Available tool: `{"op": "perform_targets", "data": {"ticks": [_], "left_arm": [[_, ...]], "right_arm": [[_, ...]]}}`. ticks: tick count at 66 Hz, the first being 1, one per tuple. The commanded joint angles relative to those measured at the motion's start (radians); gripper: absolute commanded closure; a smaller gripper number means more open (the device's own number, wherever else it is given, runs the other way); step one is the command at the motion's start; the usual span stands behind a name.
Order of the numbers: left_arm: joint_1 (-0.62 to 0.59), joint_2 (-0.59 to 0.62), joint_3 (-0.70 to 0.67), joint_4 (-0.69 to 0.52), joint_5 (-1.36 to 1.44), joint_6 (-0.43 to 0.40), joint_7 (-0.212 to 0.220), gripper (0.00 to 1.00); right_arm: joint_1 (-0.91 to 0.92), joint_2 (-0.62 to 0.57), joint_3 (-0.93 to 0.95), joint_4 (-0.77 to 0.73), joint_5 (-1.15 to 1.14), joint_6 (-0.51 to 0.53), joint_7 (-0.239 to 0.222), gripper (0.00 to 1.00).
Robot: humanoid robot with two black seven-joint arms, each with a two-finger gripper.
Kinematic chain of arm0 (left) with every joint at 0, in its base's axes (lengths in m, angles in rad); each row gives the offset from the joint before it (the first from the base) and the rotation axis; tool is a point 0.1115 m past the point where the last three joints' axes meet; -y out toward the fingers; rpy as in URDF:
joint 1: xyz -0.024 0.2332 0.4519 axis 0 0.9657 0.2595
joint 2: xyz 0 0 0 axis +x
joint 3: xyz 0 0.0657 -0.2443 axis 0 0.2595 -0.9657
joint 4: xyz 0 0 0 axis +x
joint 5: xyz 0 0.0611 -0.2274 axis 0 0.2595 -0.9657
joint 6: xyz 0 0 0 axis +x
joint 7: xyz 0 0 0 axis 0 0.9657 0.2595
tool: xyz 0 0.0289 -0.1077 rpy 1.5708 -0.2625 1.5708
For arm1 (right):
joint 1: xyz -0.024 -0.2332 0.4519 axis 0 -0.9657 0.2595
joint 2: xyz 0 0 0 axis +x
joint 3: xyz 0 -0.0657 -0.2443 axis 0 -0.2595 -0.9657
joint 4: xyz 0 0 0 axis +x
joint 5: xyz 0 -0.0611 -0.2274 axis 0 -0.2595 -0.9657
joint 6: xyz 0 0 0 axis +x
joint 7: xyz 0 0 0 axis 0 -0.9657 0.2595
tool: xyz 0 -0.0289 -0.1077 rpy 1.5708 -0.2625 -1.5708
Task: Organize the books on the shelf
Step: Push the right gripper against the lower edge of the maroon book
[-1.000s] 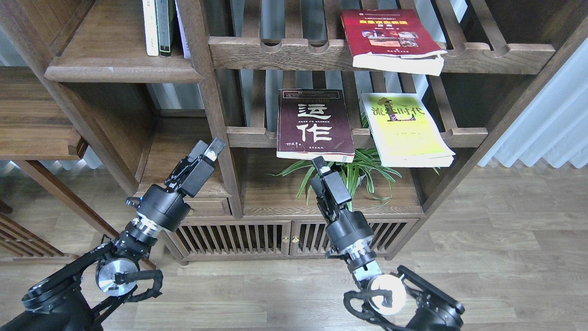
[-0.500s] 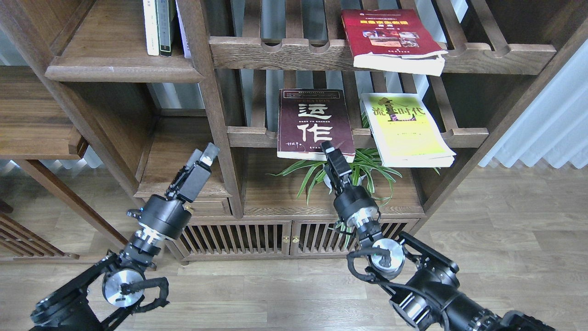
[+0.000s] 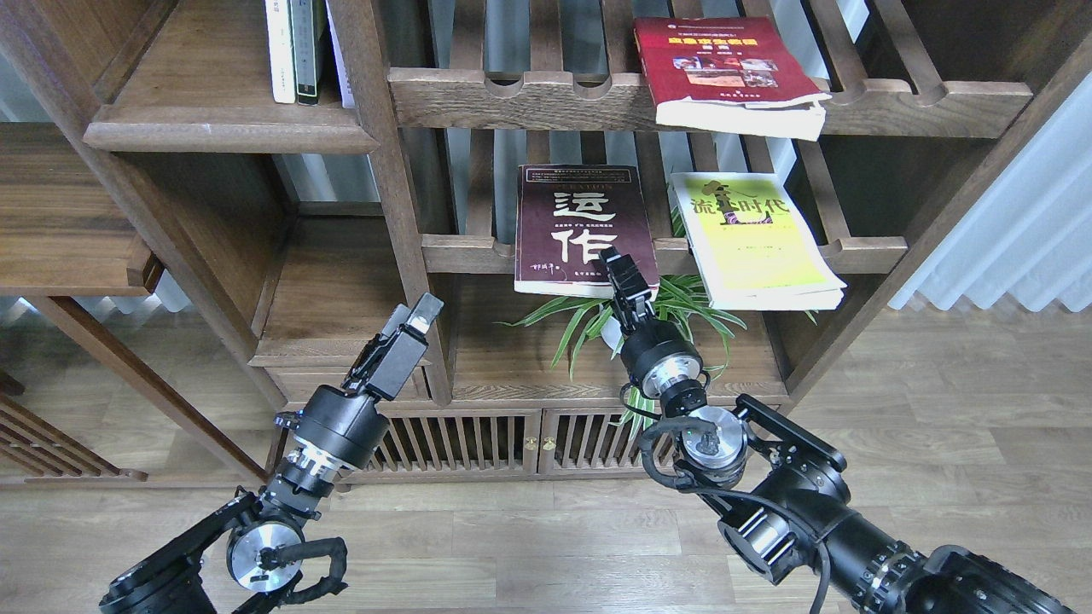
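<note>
Left claw [image 3: 415, 317] raised, right claw [image 3: 616, 271] higher — both end-on

Two books [image 3: 585, 228] [image 3: 752, 239] lie side by side, a third [image 3: 727, 72] above them.

Right gripper [image 3: 612, 263] has moved toward the maroon book [image 3: 583, 226] (left gripper [image 3: 418, 315] shifted right)

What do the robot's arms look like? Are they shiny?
Both arms are black and chunky, built from round segments. Each has shiny silver discs at the joints and looping black cables beside them. The left tool is a boxy black block with a pale tip. The right tool is slimmer and dark to the tip.
</note>
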Motion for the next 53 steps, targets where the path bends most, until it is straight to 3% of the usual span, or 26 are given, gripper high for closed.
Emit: {"op": "perform_targets", "data": {"ticks": [1,23,45,46,47,53], "left_arm": [[0.0,-0.018,0.0,0.016,0.0,0.0,0.0,0.0],[-0.001,-0.052,0.0,0.046,0.0,0.0,0.0,0.0],[-0.003,-0.055,0.0,0.053,0.0,0.0,0.0,0.0],[-0.001,-0.055,0.0,0.053,0.0,0.0,0.0,0.0],[-0.001,-0.055,0.0,0.053,0.0,0.0,0.0,0.0],[-0.001,-0.055,0.0,0.053,0.0,0.0,0.0,0.0]], "right_arm": [[0.007,0.0,-0.009,0.001,0.02,-0.004,-0.011,0.06],[0.032,0.0,-0.022,0.001,0.069,-0.006,-0.024,0.14],[0.049,0.0,-0.022,0.006,0.075,-0.004,-0.065,0.34],[0.049,0.0,-0.022,0.001,0.075,-0.004,-0.073,0.43],[0.049,0.0,-0.022,0.0,0.073,-0.004,-0.077,0.46],[0.049,0.0,-0.022,-0.002,0.075,-0.001,-0.09,0.51]]}}
